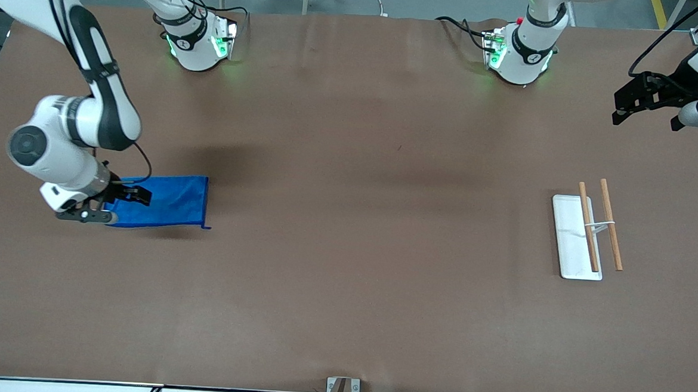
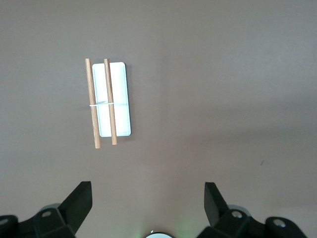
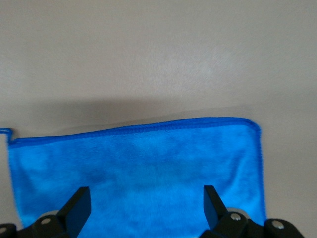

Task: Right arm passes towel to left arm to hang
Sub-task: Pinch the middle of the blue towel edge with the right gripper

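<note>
Towel (image 1: pixel 166 201) flat on table; right end effector (image 1: pixel 115 203) spread over it. Left end effector (image 1: pixel 644 101) spread, waiting aloft.

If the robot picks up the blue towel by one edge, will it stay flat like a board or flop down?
Probably flop. The towel looks soft and fuzzy in the right wrist view and lies limp on the table, so it should droop. It looks thin, so likely light. The open right end effector is over its edge.

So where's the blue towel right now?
The towel lies flat on the table toward the right arm's end, in the front view, with the open right gripper over its edge.
</note>
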